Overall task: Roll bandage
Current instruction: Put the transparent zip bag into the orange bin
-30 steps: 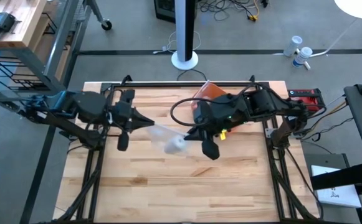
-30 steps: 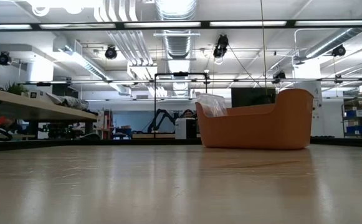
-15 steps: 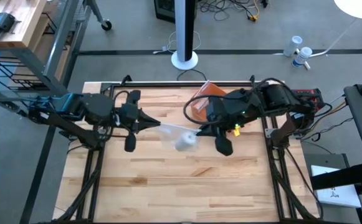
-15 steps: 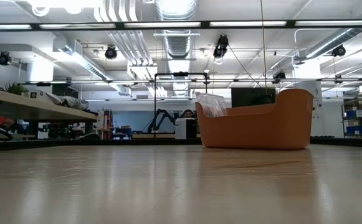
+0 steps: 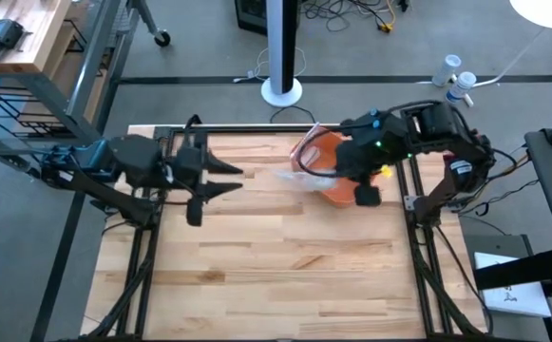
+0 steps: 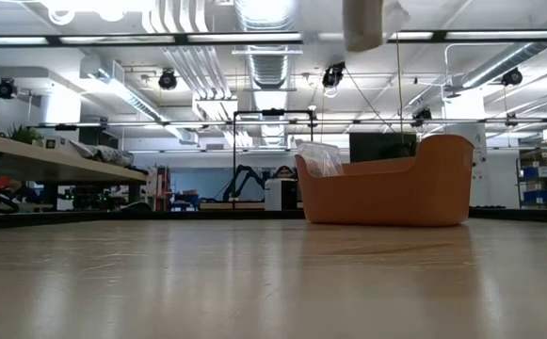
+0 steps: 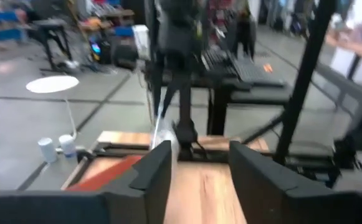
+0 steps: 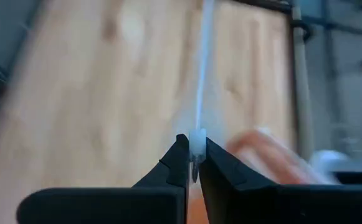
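A clear plastic bag with the bandage roll inside sits pinched at its edge between our right gripper (image 8: 193,163) fingers, which are closed tight on it, with the bag's white edge trailing away from them; from above we see that gripper (image 5: 325,178) raised over the orange bin (image 5: 337,192) by the table's (image 5: 276,275) far right corner, the clear bag (image 5: 295,178) hanging blurred beside it; our left gripper (image 5: 230,180) hovers over the far left part of the table, jaws parted and holding nothing; beyond the table stands a white pole on a round base (image 5: 281,91).
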You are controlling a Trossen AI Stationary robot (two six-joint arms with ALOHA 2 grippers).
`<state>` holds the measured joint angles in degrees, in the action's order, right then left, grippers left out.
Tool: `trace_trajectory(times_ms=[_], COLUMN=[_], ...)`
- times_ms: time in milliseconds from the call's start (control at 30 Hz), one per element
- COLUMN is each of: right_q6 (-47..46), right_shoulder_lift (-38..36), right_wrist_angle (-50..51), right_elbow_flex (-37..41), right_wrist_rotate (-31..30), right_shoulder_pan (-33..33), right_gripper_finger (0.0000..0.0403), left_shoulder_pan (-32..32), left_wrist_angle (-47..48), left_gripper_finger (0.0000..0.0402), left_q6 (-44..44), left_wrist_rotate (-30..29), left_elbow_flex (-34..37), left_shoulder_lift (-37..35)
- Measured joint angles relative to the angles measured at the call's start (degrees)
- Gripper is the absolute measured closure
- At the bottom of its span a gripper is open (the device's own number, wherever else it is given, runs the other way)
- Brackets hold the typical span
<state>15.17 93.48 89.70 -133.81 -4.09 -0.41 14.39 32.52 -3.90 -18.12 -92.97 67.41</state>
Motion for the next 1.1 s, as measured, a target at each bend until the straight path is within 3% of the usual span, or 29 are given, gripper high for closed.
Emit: trace_trajectory(times_ms=[167,400,600,767,1100], right_q6=[20.98,35.62,45.29,48.09,52.26], right_shoulder_lift=[-0.38,0.29,0.38,0.34,0.45], right_wrist_angle=[0.31,0.36,-3.93,-15.15,-47.73], right_elbow_flex=[4.62,15.98,27.12,34.99,48.79], right_wrist_rotate=[-2.98,-2.91,1.03,1.05,0.23], right_shoulder_pan=[-7.42,-19.80,-23.87,-25.75,-28.26], right_gripper_finger=[0.0384,0.0384,0.0385,0.0384,0.0385], left_shoulder_pan=[0.00,0.00,0.00,0.00,-0.01], left_wrist_angle=[-2.37,-2.31,-1.55,-1.70,-1.59], left_gripper_finger=[0.0228,0.0228,0.0247,0.0253,0.0242], left_q6=[-1.10,-3.58,-0.92,0.39,0.65], left_wrist_rotate=[-3.95,-4.89,-6.38,-11.56,-11.51], left_elbow_flex=[-0.02,-0.02,-0.02,-0.02,-0.02], left_shoulder_lift=[-2.85,-5.21,-6.85,-8.45,-8.13])
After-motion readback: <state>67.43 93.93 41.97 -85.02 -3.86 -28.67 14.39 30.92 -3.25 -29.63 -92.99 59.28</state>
